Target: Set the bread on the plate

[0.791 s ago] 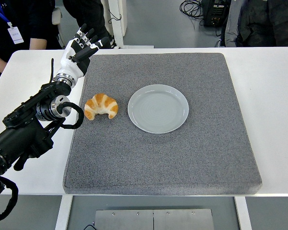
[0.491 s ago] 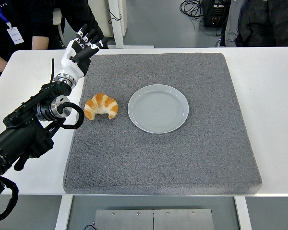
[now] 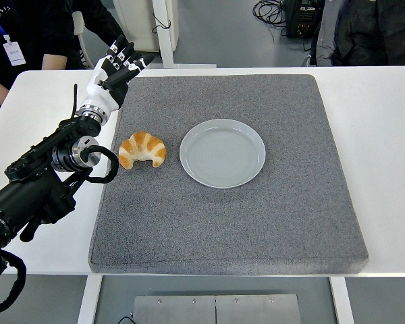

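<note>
Grey felt mat covers most of the white table, with bare strips of tabletop along its left and right edges. The croissant lies near the mat's left edge, just beside the empty pale grey plate and not touching it. The left hand hovers over the mat's far left corner, fingers spread and holding nothing. A person stands beyond the table's far left.
</note>
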